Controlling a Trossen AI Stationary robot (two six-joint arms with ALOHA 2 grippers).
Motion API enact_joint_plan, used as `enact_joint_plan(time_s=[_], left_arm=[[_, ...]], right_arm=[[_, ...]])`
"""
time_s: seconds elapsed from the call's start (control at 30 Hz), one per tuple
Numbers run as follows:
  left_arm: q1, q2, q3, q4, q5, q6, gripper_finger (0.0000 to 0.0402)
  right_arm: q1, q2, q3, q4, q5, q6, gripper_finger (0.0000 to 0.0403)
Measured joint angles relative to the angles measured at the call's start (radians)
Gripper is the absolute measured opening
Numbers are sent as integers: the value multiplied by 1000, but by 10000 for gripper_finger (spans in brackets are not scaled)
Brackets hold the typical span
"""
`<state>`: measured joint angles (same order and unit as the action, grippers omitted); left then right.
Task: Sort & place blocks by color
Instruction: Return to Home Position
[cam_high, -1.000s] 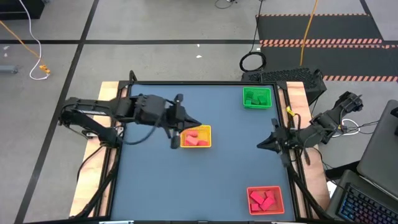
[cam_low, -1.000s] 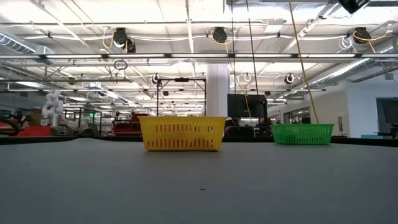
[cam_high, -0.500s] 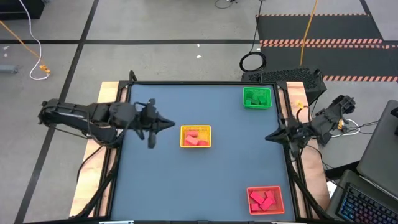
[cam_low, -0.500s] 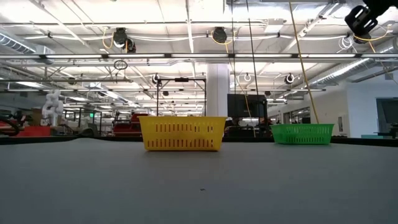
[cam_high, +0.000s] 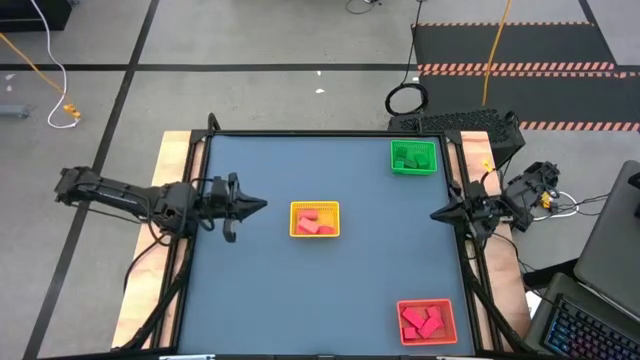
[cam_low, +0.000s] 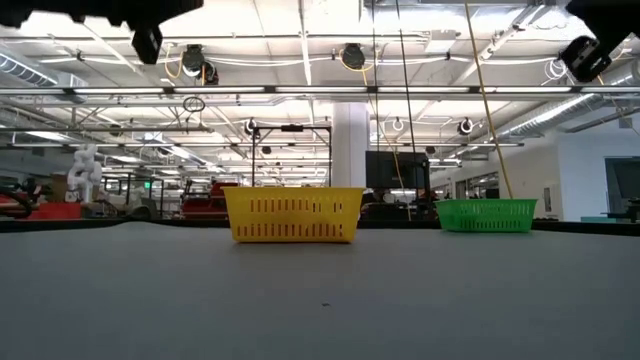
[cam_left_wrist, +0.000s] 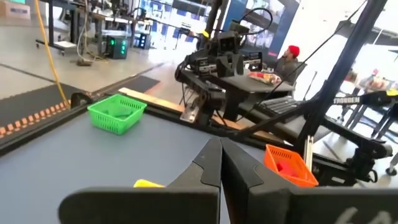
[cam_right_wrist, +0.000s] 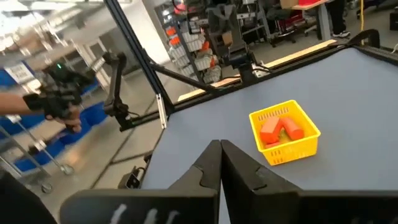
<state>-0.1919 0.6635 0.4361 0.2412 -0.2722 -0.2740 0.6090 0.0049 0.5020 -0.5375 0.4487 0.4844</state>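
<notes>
Blue-grey table top (cam_high: 260, 300) carries three square plastic mesh baskets; I see no block loose on it. Yellow basket (cam_high: 315, 205) at centre holds small orange-red solid blocks (cam_high: 316, 222), three that I can separate. Orange basket (cam_high: 427, 303) in the near-right corner holds red blocks (cam_high: 424, 322) in a pile, three or four; can't split them. Green basket (cam_high: 413, 171) in the far-right corner holds green blocks (cam_high: 411, 156), count unreadable.

Left gripper (cam_high: 262, 205) hangs just inside the left edge, fingers pinched together, carrying nothing. Right gripper (cam_high: 434, 214) is at the right edge, tips meeting, empty.

My read: sorting looks done and the step in hand is parking both arms. Next move only needs each arm folded to rest, clear of the baskets. No grasp required.
</notes>
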Motion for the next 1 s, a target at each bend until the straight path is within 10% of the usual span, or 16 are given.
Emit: enact_joint_plan(time_s=[0.57,1.0], left_arm=[[0,-318,-367,124,0,-106,0],[4,-405,-426,101,-23,-77,0]], right_arm=[[-1,-4,-182,115,-4,80,0],[-23,1,-480,641,-29,63,0]])
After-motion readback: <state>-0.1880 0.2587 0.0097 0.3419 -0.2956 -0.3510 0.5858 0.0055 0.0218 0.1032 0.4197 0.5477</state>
